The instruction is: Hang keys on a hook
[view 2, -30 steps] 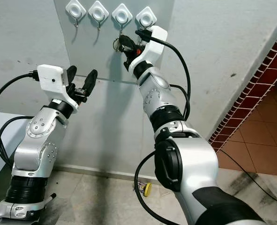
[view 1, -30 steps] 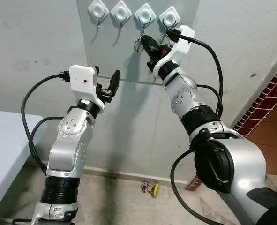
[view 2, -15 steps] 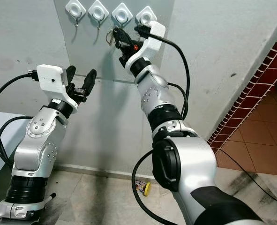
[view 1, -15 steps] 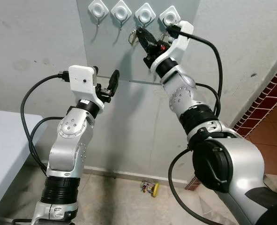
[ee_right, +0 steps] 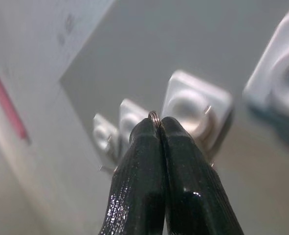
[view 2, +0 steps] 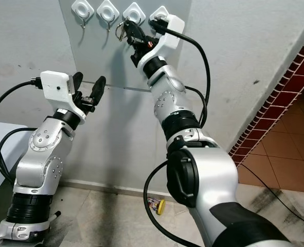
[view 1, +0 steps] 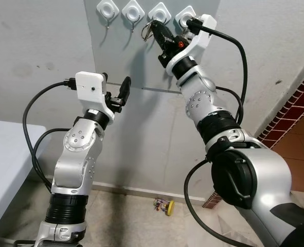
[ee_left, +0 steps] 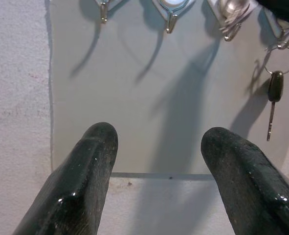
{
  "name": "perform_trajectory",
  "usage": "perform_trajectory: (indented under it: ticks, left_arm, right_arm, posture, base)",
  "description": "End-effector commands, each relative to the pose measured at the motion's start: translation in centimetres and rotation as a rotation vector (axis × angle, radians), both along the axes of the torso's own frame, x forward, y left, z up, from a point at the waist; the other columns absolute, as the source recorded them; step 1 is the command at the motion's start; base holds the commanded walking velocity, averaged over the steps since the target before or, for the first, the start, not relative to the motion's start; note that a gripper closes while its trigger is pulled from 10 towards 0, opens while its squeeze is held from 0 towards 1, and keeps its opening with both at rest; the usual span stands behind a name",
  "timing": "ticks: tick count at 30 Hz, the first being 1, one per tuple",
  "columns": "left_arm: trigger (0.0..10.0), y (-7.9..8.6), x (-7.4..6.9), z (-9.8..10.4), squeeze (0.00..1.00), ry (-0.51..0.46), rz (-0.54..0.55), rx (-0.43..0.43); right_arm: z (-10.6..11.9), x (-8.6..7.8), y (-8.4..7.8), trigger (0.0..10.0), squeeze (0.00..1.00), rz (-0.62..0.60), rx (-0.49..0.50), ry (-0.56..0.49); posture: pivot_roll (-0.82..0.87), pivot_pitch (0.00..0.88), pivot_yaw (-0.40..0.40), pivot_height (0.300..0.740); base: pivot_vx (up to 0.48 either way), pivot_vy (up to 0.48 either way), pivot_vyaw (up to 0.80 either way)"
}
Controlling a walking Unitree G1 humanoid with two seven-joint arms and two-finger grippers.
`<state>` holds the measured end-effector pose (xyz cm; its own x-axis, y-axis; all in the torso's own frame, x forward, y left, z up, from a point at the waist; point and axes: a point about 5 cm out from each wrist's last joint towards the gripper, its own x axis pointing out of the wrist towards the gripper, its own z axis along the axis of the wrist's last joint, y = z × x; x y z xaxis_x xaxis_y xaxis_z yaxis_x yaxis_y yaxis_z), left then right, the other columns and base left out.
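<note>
The key ring (view 1: 148, 30) is pinched between the closed black fingers of the right gripper (view 1: 159, 32), raised high against the grey wall panel (view 1: 141, 67), just below the third white hook (view 1: 159, 14) counted from the robot's left. In the right wrist view only a thin sliver of the ring (ee_right: 154, 116) shows above the two pressed-together fingertips (ee_right: 143, 142), with white hook bases blurred behind it; whether the ring already touches a hook's metal prong cannot be told. In the left wrist view a ring with a dark-headed key (ee_left: 275, 93) hangs by the rightmost hook in that picture, and dark shadows fall across the panel.

Four white hooks sit in a row along the top of the panel: the first (view 1: 108, 9), the second (view 1: 132, 10), the third, and the fourth (view 1: 185, 18) partly behind the right wrist's white camera housing (view 1: 200, 32) and its black cable (view 1: 229, 46). The left gripper (view 1: 115, 92) hovers lower and well apart from the hooks, fingers spread open and holding nothing. A small yellow object (view 1: 167, 207) lies on the tiled floor (view 1: 126, 221) at the wall's foot, a white table edge (view 1: 2, 159) stands at the robot's left, and red brick (view 1: 301, 98) shows at its right.

Compared with a second ago, the right gripper has risen, while the left arm has kept its place
</note>
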<state>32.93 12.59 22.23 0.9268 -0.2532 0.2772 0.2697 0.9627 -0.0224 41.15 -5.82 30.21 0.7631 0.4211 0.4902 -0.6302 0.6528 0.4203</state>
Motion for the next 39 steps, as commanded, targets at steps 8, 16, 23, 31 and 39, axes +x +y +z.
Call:
perform_trajectory:
  ticks: [8,16,23,31,39]
  left_arm:
    - [10.0,-0.3,-0.1,0.5,0.0,-0.016,-0.003,0.009]
    - [10.0,-0.3,0.0,0.5,0.0,-0.016,-0.007,0.01]
    - [10.0,-0.4,0.0,0.5,0.0,-0.015,-0.009,0.011]
    - [10.0,-0.3,0.0,0.5,0.0,-0.017,-0.004,0.012]
    - [10.0,-0.3,0.0,0.5,0.0,-0.02,-0.002,0.01]
  right_arm:
    - [0.6,0.3,-1.8,10.0,0.0,-0.053,0.029,-0.023]
    - [-1.0,0.1,-1.6,10.0,0.0,-0.013,-0.057,-0.02]
    - [-0.6,-0.1,-1.0,10.0,0.0,0.035,-0.028,-0.037]
    - [0.2,-0.4,0.0,10.0,0.0,0.099,0.003,-0.06]
    - [1.4,-0.6,0.8,10.0,0.0,0.149,0.043,-0.086]
  posture:
    - [-0.05,0.042,-0.044,0.74]
    - [-0.06,0.044,-0.038,0.74]
    - [-0.06,0.043,-0.037,0.74]
    - [-0.05,0.039,-0.043,0.74]
    - [-0.05,0.04,-0.046,0.74]
  base:
    - [0.0,0.0,0.0]
    - [0.0,0.0,0.0]
    - [0.0,0.0,0.0]
    - [0.0,0.0,0.0]
    - [0.0,0.0,0.0]
